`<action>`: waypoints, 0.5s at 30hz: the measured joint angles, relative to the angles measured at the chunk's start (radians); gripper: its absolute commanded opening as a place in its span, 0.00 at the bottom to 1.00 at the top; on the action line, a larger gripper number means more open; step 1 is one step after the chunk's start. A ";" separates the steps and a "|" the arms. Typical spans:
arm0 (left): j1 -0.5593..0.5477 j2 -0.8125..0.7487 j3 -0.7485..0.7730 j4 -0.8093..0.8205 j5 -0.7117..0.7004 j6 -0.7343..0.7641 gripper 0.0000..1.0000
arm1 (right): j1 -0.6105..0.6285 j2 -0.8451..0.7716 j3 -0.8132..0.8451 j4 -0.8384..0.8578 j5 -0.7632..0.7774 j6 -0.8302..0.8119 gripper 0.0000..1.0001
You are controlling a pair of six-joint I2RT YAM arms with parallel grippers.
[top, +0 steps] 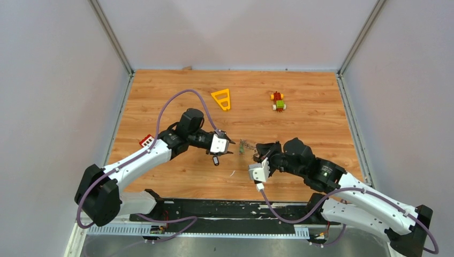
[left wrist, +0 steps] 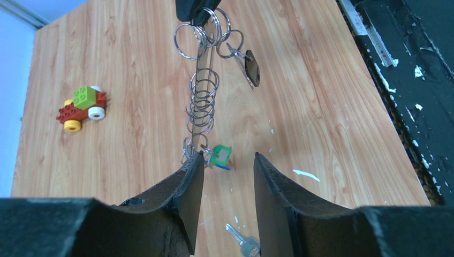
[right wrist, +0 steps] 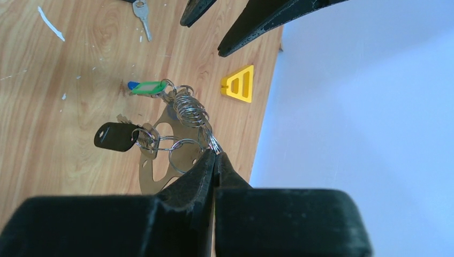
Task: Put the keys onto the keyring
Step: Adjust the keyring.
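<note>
- Right tool is pressed together, pinching the keyring by the bunch of small wire rings at one end.
- Left tool is spread wide and grips nothing. It faces the keyring's other end, with one fingertip just beside the lowest ring.
- Hanging from the keyring are a black-tagged key and a green-tagged key; a sliver of blue shows behind the green tag.
- One loose key lies flat on the counter, below the gap between the left tool's fingers.
- Toward the back, well apart from both tools, sit a yellow triangle and a toy block car.
- A small red-and-white piece lies close beside the left arm.
- Bare wood stretches between the tools and those toys, and off to the right.
- Pale walls close the counter on the left, back and right; a black strip runs along the near edge.
</note>
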 measured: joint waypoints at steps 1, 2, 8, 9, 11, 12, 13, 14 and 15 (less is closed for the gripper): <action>0.000 0.000 0.000 0.005 0.000 -0.005 0.46 | 0.000 -0.009 -0.010 0.012 0.001 -0.004 0.00; 0.000 0.000 0.000 0.010 0.000 -0.011 0.46 | 0.000 -0.019 -0.022 0.026 0.002 -0.010 0.00; 0.000 0.000 0.000 0.050 0.012 -0.058 0.41 | 0.000 -0.037 -0.051 0.087 0.003 -0.019 0.00; 0.000 0.000 0.000 0.056 0.014 -0.068 0.39 | 0.000 -0.032 -0.051 0.094 0.003 -0.014 0.00; -0.005 0.000 0.002 0.063 0.015 -0.092 0.36 | 0.000 -0.014 -0.046 0.101 0.003 0.005 0.00; -0.008 0.000 0.006 0.063 0.015 -0.104 0.35 | 0.000 0.005 -0.036 0.095 0.003 0.021 0.00; -0.013 0.001 0.013 0.064 0.015 -0.119 0.35 | 0.000 0.029 -0.019 0.085 0.002 0.042 0.00; -0.019 0.002 0.024 0.067 0.014 -0.138 0.34 | -0.002 0.053 0.000 0.077 -0.002 0.064 0.00; -0.024 0.002 0.032 0.072 0.013 -0.156 0.34 | -0.005 0.075 0.021 0.064 -0.007 0.087 0.00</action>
